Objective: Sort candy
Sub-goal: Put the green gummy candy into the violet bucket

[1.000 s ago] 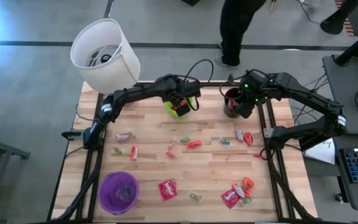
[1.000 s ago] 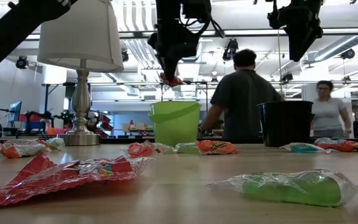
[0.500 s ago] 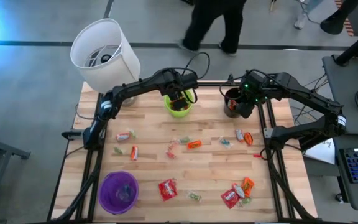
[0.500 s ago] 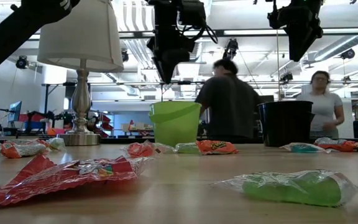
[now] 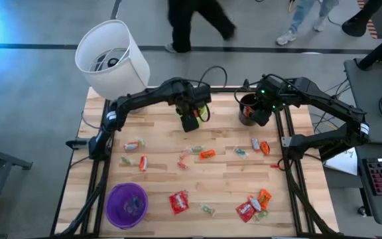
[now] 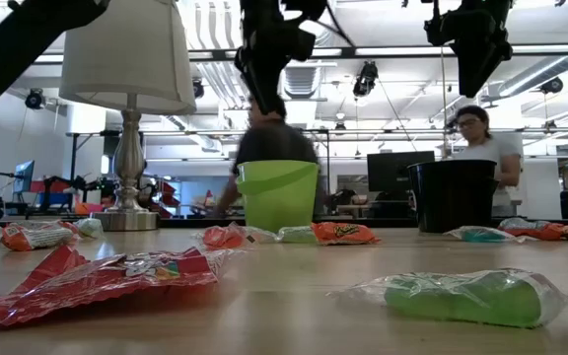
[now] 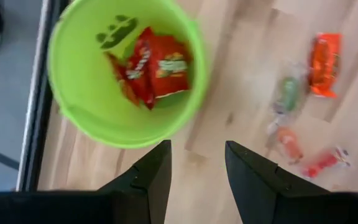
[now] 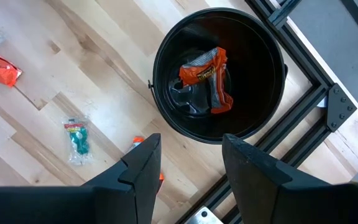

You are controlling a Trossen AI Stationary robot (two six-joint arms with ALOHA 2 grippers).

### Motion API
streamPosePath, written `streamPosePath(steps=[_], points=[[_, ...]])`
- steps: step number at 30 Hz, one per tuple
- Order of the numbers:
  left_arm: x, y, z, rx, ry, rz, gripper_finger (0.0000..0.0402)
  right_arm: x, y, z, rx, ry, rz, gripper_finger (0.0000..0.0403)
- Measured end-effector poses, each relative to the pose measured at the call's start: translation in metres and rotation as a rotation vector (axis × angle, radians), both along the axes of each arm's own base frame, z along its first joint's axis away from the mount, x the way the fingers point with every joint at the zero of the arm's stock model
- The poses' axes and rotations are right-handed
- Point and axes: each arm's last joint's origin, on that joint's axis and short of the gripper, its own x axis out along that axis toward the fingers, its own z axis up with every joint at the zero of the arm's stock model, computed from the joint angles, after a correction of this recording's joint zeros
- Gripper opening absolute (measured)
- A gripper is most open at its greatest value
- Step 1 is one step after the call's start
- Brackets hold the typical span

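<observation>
Overhead, left gripper [image 5: 190,123] hangs at the table's [image 5: 158,174] twelve-o'clock edge, hiding most of the green cup [image 5: 205,110]; right gripper [image 5: 258,117] sits over the black cup [image 5: 247,110] at about one o'clock. Loose candy [image 5: 206,153] is strewn across the middle, more near five o'clock, and a purple cup [image 5: 127,204] stands at seven; bare wood lies between the scatter and the far cups. Table-level view alone shows the green cup [image 6: 278,195] and black cup [image 6: 453,194] upright, both arms well above their rims. Left wrist view reveals red packets [image 7: 155,67] inside the green cup [image 7: 92,118], just ahead of empty, parted fingers [image 7: 153,177]. Right wrist view shows an orange wrapper [image 8: 206,78] inside the black cup [image 8: 266,112], beyond wide, empty fingers [image 8: 144,171].
</observation>
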Motion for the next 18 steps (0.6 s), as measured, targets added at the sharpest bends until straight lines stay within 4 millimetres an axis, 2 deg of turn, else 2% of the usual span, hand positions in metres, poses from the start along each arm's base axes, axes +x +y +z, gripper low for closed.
streamPosePath(steps=[5, 9, 14, 18], points=[[-0.003, -0.020, 0.011, 0.008, -0.026, -0.053, 0.0132, 0.000, 0.000, -0.002, 0.003, 0.006, 0.000, 0.0164], [-0.015, -0.031, 0.032, 0.013, -0.085, -0.049, 0.0132, 0.000, 0.000, -0.005, 0.007, 0.016, 0.001, 0.0164], [-0.040, -0.036, 0.059, 0.022, -0.152, -0.041, 0.0133, 0.000, 0.000, -0.007, 0.006, 0.029, 0.028, 0.0164], [-0.069, -0.039, 0.063, 0.013, -0.132, -0.008, 0.0133, 0.000, 0.000, -0.007, 0.004, 0.032, 0.036, 0.0164]])
